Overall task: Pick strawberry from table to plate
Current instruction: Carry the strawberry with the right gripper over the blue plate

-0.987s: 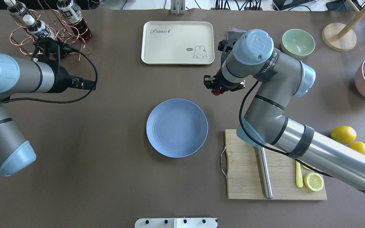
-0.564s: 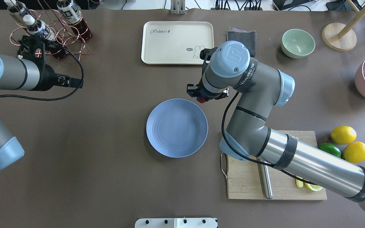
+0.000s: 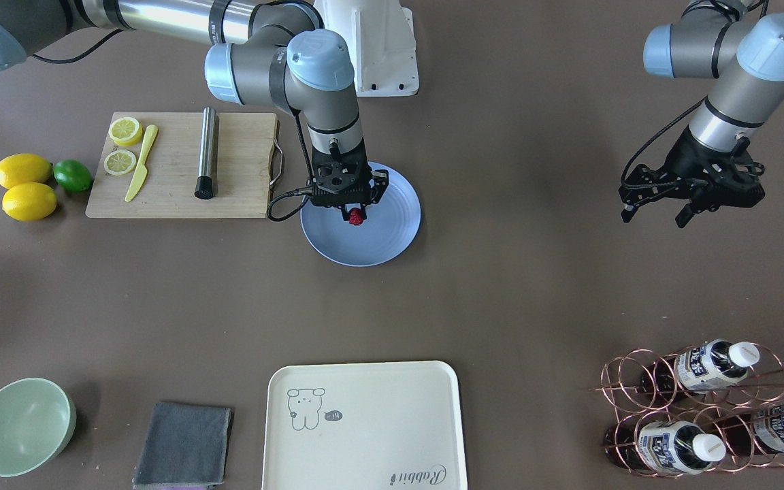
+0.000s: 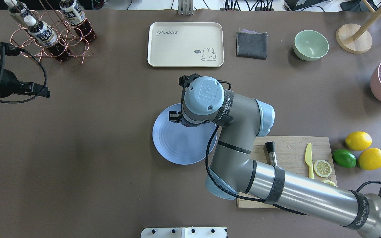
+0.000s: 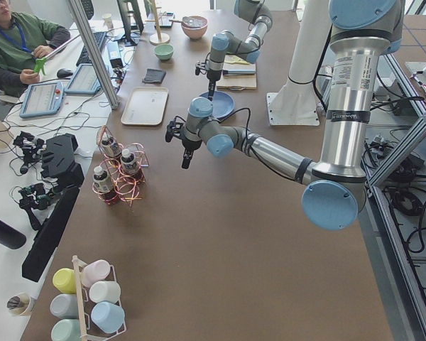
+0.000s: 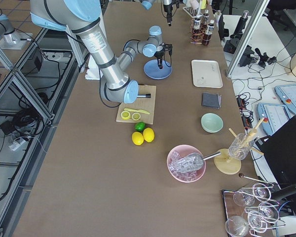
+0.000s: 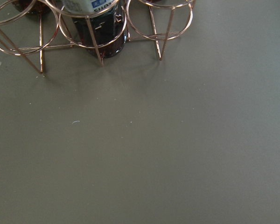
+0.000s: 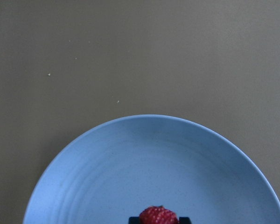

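A small dark-red strawberry (image 3: 356, 216) sits pinched in my right gripper (image 3: 356, 212), which points straight down over the round blue-grey plate (image 3: 392, 238). The right wrist view shows the strawberry (image 8: 158, 216) at the bottom edge between the fingertips, with the plate (image 8: 154, 163) right beneath it. From overhead the right wrist hides the berry and covers the far part of the plate (image 4: 177, 148). My left gripper (image 3: 654, 216) hangs open and holds nothing above the brown table (image 4: 94, 148), far to the left near the bottle rack.
A wooden cutting board (image 3: 174, 163) with a steel rod, yellow knife and lemon slices lies beside the plate. Two lemons and a lime (image 3: 72, 175) are beyond it. A cream tray (image 3: 365, 425), grey cloth (image 3: 184, 442), green bowl (image 3: 21, 425) and copper bottle rack (image 3: 705, 401) line the far side.
My right arm carried the strawberry from near the tray's corner toward the robot until it hung over the plate. The left arm drew back to the left edge.
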Available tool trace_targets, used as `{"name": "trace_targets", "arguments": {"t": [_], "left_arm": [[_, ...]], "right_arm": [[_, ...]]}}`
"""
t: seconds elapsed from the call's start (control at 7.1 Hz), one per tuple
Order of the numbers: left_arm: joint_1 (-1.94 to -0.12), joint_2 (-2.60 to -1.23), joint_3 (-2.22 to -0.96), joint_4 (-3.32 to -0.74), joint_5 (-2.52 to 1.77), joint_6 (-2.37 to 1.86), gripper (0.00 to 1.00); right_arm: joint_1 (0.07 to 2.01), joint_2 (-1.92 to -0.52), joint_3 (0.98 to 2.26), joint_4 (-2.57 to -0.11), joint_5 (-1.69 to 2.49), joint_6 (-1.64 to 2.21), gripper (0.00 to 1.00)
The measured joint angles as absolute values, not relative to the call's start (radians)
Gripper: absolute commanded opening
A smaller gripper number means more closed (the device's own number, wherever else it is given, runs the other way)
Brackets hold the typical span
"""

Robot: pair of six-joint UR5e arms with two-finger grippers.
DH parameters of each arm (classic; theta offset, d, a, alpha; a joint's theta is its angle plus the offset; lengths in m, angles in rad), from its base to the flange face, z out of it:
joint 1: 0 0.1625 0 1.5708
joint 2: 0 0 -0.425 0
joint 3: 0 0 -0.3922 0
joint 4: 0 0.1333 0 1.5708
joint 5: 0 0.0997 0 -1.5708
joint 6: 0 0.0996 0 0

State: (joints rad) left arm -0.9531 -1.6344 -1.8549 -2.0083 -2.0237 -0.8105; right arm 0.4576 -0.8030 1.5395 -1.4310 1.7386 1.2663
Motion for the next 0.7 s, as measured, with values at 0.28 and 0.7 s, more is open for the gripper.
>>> {"name": "trace_targets", "arguments": {"t": [0.28,0.7], "left_arm": [[-0.963,-1.632,-1.844,-2.007,-2.025,-0.808,0.98],[-0.986,-1.641,-1.825,-2.006,-2.026,-0.807,0.98]], "right_arm": [[0.448,-0.803,1.519,-1.423,1.732,1.263,0.0],[0.427,-0.804,1.513,-1.421,1.729,1.263,0.0]]}}
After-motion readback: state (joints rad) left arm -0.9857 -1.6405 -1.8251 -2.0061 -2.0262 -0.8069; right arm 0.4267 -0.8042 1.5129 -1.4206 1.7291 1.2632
